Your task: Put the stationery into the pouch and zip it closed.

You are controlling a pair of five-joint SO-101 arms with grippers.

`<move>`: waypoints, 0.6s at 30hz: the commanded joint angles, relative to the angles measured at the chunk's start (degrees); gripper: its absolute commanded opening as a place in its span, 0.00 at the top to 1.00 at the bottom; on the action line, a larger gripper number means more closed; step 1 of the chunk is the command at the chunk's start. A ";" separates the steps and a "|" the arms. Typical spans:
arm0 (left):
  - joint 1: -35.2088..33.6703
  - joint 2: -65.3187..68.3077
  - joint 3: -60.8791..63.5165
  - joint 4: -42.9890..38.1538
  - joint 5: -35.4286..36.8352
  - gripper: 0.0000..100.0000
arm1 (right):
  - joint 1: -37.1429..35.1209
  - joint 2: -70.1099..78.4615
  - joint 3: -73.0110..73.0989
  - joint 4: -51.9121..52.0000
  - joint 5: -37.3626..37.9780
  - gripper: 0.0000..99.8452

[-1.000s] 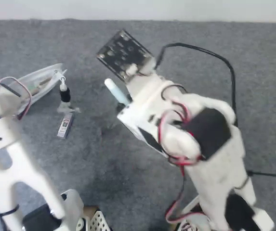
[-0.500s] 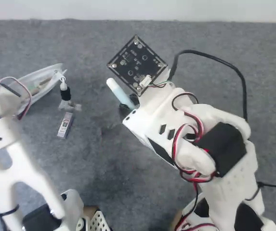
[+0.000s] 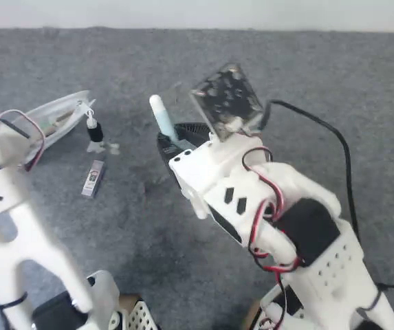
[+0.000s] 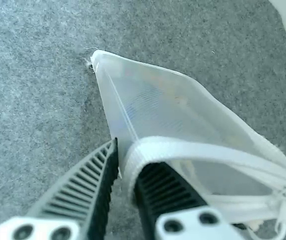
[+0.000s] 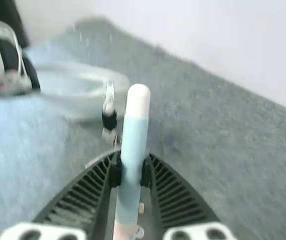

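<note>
A translucent white pouch (image 3: 60, 115) lies at the far left of the grey carpet, its mouth held up. My left gripper (image 4: 125, 156) is shut on the pouch's (image 4: 182, 125) white zipper rim. My right gripper (image 5: 131, 167) is shut on a light blue pen (image 5: 133, 135) with a white cap, lifted off the carpet near the middle. In the high view the pen (image 3: 162, 120) tilts up and points toward the pouch from my right gripper (image 3: 172, 141). A black-and-white pull tag hangs from the pouch's zipper, and a small grey stick-shaped item (image 3: 92, 177) lies on the carpet beside the pouch's mouth.
The left arm's white body (image 3: 11, 206) and its base fill the near left. The right arm's body (image 3: 279, 220) and black cable (image 3: 334, 144) cover the near right. A pale wall (image 3: 197, 12) borders the far edge. Open carpet (image 3: 135, 227) lies between the arms.
My right arm has swung and lifted; its wrist camera board moved right and the pen now stands steeper and higher. The left arm, pouch and small item have not moved.
</note>
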 commanded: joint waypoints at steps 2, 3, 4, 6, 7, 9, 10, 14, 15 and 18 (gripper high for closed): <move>0.35 -3.87 -0.92 0.00 -0.53 0.99 | -0.40 -7.34 9.23 -12.62 -5.10 0.99; 0.35 -3.87 -0.92 0.00 -0.53 0.99 | -0.40 -8.40 11.34 -14.90 -6.07 0.99; 0.35 -3.87 -0.92 0.00 -0.53 0.99 | -0.40 -9.27 13.19 -17.10 -7.03 0.99; 0.35 -3.87 -0.92 0.00 -0.53 0.99 | -0.40 -10.59 16.62 -21.32 -8.97 0.99; 0.35 -3.87 -0.92 0.00 -0.53 0.99 | -0.40 -11.12 18.29 -23.60 -9.85 0.99; 0.35 -3.87 -0.92 0.00 -0.53 0.99 | -0.31 -11.47 21.27 -28.35 -11.34 0.99; 0.35 -3.87 -0.92 0.00 -0.53 0.99 | -0.22 -11.47 22.68 -30.73 -11.87 0.99; 0.35 -3.87 -0.92 0.00 -0.53 0.99 | -0.13 -11.47 29.89 -42.77 -11.87 0.99; 0.35 -3.87 -0.92 0.00 -0.53 0.99 | -0.13 -11.47 31.65 -46.02 -11.87 0.99; 0.44 -3.87 -0.92 0.00 -0.53 0.99 | -0.13 -11.47 36.40 -55.43 -11.69 0.99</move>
